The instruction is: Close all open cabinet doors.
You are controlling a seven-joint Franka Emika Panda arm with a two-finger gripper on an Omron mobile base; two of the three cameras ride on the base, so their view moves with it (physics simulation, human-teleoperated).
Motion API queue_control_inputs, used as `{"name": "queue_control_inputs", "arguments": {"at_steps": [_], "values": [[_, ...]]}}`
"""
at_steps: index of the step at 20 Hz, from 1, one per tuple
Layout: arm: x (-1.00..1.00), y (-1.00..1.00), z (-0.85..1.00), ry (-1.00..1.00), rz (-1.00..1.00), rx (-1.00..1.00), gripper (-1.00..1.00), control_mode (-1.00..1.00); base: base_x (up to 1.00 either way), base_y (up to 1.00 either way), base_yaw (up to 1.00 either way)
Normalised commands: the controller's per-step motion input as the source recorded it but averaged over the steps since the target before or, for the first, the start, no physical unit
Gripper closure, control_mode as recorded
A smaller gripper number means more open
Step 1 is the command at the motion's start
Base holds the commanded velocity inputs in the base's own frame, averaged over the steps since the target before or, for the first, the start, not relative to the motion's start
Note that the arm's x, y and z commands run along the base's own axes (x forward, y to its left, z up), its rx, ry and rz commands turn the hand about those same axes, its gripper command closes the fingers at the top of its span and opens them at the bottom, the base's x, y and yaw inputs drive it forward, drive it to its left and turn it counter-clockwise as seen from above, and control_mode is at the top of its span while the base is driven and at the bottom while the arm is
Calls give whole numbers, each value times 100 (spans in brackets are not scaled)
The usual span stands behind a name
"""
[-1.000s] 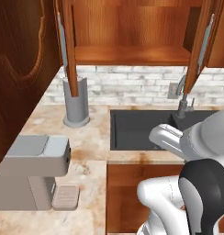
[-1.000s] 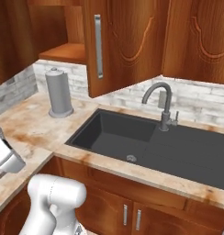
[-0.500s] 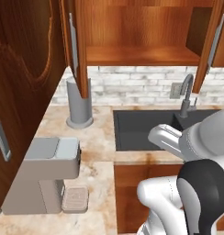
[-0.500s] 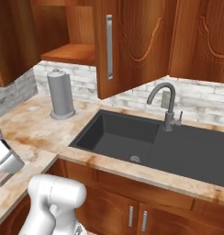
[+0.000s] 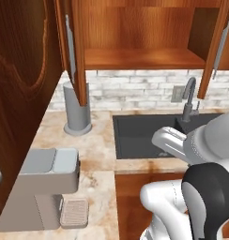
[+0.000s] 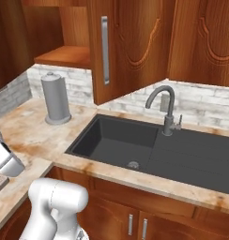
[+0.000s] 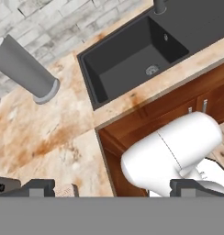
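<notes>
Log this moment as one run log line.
phase: approach | cabinet doors: open above sink | gripper: open, empty, over counter

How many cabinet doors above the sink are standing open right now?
2. The left door hangs open above the paper towel holder; the right door hangs open above the faucet. Others may be out of frame.

Even, soft rendered light; faint shadows

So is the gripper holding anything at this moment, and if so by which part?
Nothing is held. In the hand view the gripper has its jaws wide apart with nothing between them, above the counter and away from the open cabinet door.
</notes>
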Motion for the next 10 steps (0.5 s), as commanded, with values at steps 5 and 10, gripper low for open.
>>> {"name": "queue_control_inputs", "arguments": {"at_steps": [5, 10], "values": [[0, 0, 0, 0, 0, 0, -100, 100, 29, 9, -1], [0, 0, 0, 0, 0, 0, -100, 100, 1, 0, 0]]}}
